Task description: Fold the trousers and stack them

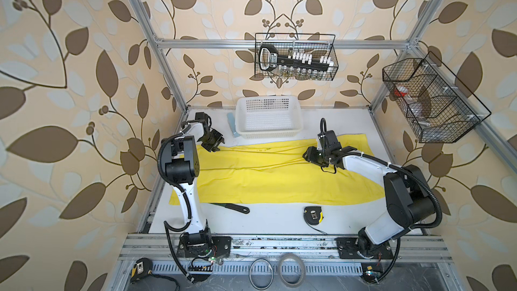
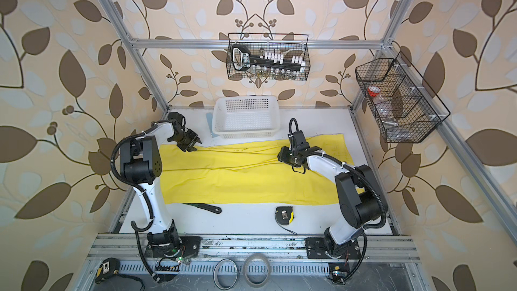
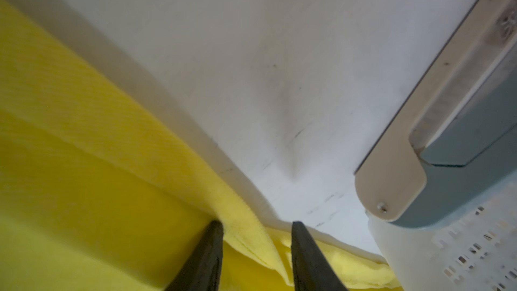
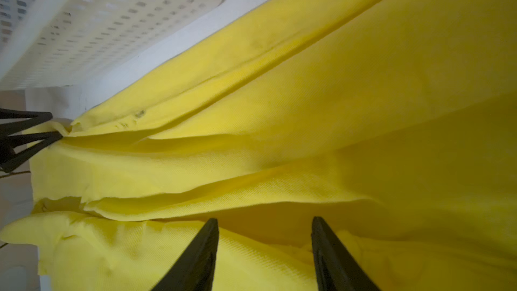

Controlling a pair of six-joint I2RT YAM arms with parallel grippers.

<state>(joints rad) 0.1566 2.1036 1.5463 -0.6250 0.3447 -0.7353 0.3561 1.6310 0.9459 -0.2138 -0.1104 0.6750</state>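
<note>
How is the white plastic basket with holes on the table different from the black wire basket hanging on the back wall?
The white perforated plastic basket stands on the white table; the black wire basket hangs from the silver metal rail. The white one looks empty; the black one holds small bottles and a black tool. Both are rectangular with open tops.

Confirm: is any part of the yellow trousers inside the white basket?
No: in both top views the trousers lie spread on the table in front of the basket, wholly outside it.
</note>
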